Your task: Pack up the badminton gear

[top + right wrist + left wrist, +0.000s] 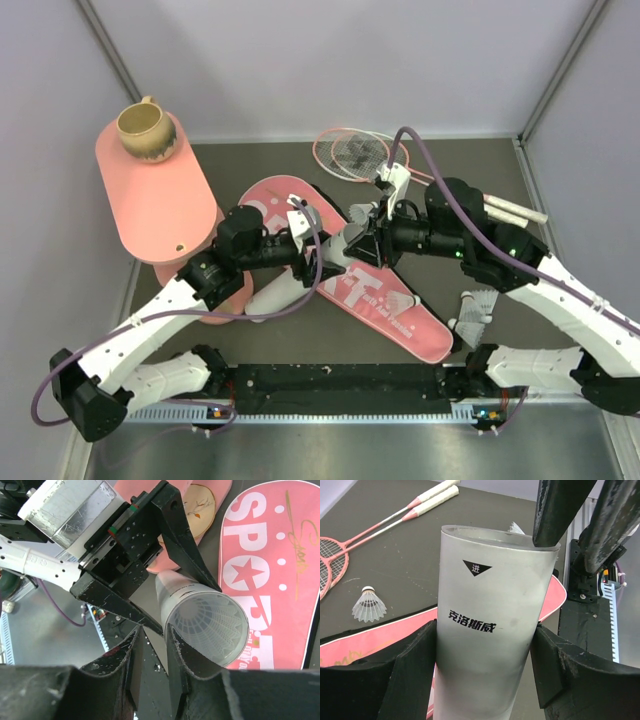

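My left gripper (pixel 485 675) is shut on the long white tube (pixel 490 625), one finger on each side of its wall. The tube's open mouth faces my right gripper (pixel 154 635). A white feather shuttlecock (pixel 212 622) sits inside the mouth. The right gripper's jaws stand a narrow gap apart with nothing between them, just beside the tube's rim. Its dark fingers (pixel 555 510) show past the rim in the left wrist view. Another shuttlecock (pixel 369 605) lies on the table near the pink "SPORT" bag (pixel 390 300). Two pink-framed rackets (pixel 350 155) lie at the back.
A pink oval tiered table (pixel 160 200) stands at the left with a tan mug (pixel 145 130) on top. The racket handles (pixel 510 212) reach toward the right wall. A black rail (pixel 340 385) runs along the near edge between the arm bases.
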Robot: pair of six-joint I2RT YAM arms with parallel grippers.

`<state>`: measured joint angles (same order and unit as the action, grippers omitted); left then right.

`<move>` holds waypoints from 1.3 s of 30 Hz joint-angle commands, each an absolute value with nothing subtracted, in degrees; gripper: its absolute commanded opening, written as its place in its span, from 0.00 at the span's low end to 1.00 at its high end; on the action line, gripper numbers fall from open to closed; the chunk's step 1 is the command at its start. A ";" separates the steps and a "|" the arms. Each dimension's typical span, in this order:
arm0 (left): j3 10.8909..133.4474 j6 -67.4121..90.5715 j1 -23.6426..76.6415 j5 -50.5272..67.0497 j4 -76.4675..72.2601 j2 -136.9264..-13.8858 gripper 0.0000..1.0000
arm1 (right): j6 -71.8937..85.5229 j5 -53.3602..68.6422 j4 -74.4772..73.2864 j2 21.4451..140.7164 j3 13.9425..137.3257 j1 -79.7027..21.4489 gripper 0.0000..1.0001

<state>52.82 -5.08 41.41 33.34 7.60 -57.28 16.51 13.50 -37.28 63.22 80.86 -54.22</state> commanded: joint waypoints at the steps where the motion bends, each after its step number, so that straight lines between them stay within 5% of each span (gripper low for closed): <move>1: 53.53 -2.46 41.13 33.13 4.31 -57.92 0.23 | 17.22 14.59 -34.63 61.96 78.49 -55.28 0.23; 13: 53.09 -1.58 40.78 34.98 3.08 -57.74 0.18 | 21.00 10.98 -27.61 59.50 72.07 -55.55 0.18; 17: 52.82 -1.49 40.87 34.81 3.16 -57.57 0.17 | 26.08 11.43 -24.35 57.40 69.36 -55.46 0.00; 34: 52.65 -2.29 40.87 33.93 4.57 -58.71 0.13 | 54.39 34.62 -1.33 47.03 59.95 -41.58 0.00; 39: 52.38 -2.20 40.78 33.49 4.66 -58.27 0.12 | 43.03 23.52 -17.07 46.23 66.42 -40.17 0.00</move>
<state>52.75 -2.63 40.99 34.44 6.63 -59.02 49.78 29.74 -9.67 46.78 60.55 -40.91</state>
